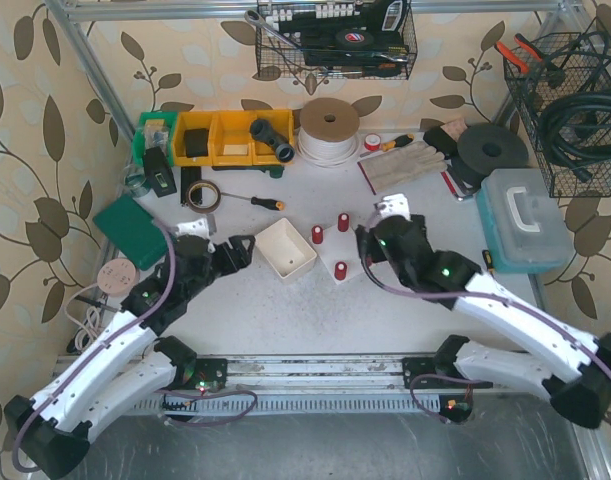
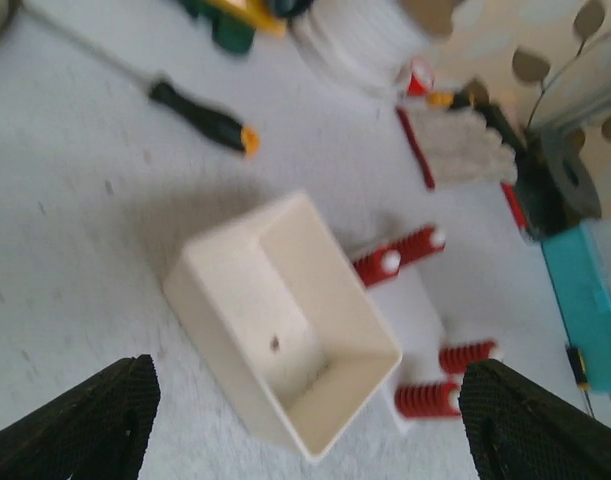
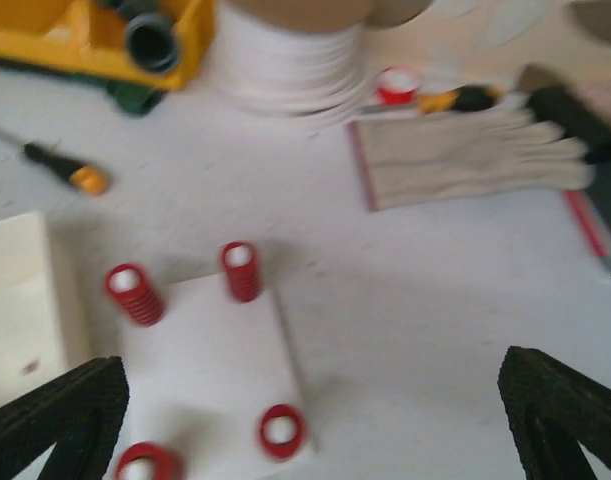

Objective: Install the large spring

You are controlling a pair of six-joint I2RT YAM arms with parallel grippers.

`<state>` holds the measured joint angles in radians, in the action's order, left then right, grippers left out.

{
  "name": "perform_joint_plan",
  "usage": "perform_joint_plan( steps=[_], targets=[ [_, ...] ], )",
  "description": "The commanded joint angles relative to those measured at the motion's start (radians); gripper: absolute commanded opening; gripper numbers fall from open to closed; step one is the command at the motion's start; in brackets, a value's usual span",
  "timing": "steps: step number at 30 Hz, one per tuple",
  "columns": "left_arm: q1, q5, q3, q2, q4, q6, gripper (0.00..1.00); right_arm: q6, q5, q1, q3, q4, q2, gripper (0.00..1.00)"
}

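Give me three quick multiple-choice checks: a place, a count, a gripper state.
1. In the top view, the white box lies: A) left of the red springs B) right of them C) on top of them.
2. Red springs in the right wrist view: A) two B) four C) six.
3. The right gripper is: A) shut on a spring B) shut, empty C) open, empty.
Answers: A, box sits left of the springs; B, four show there; C, fingers spread wide, nothing between.
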<state>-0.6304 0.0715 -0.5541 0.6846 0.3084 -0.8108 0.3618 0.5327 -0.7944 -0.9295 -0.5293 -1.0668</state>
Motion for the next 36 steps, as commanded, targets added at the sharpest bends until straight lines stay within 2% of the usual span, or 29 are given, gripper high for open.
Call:
perform_joint_plan(
  steps=[1, 3, 6, 10, 12, 16, 18, 21, 26, 30, 34, 36],
  targets=[
    [-0.006, 0.258, -0.162, 0.008, 0.129, 0.164, 0.85, -0.182, 0.358, 0.005, 0.204, 0.198, 0.155, 1.00],
    [-0.006, 0.390, -0.188, 0.056, 0.153, 0.237, 0.86, -0.273, 0.462, 0.012, 0.309, 0.336, 0.215, 1.00],
    [-0.005, 0.582, -0.219, 0.140, 0.154, 0.352, 0.86, -0.410, 0.500, 0.057, 0.431, 0.555, 0.238, 1.00],
    [0.041, 0.744, -0.155, 0.223, -0.043, 0.512, 0.86, -0.398, 0.482, 0.197, 0.497, 0.675, 0.161, 1.00],
    [0.103, 0.741, -0.088, 0.253, -0.171, 0.560, 0.87, -0.384, 0.429, 0.267, 0.552, 0.767, 0.139, 1.00],
    [0.267, 0.644, 0.047, 0.318, -0.417, 0.648, 0.87, -0.351, 0.380, 0.404, 0.627, 0.947, 0.028, 1.00],
    [0.316, 0.671, 0.103, 0.345, -0.539, 0.681, 0.87, -0.337, 0.339, 0.451, 0.663, 1.070, -0.037, 1.00],
    [0.375, 0.657, 0.160, 0.392, -0.677, 0.703, 0.87, -0.401, 0.271, 0.482, 0.668, 1.177, -0.099, 1.00],
    [0.419, 0.578, 0.179, 0.561, -0.827, 0.774, 0.87, -0.461, 0.234, 0.526, 0.693, 1.363, -0.171, 1.00],
    [0.447, 0.576, 0.208, 0.623, -0.979, 0.837, 0.89, -0.495, 0.172, 0.562, 0.685, 1.434, -0.224, 1.00],
    [0.467, 0.606, 0.257, 0.704, -1.164, 0.833, 0.89, -0.517, 0.086, 0.603, 0.679, 1.611, -0.381, 1.00],
    [0.475, 0.502, 0.230, 0.736, -1.144, 0.874, 0.89, -0.526, 0.002, 0.609, 0.643, 1.505, -0.376, 1.00]
  ],
)
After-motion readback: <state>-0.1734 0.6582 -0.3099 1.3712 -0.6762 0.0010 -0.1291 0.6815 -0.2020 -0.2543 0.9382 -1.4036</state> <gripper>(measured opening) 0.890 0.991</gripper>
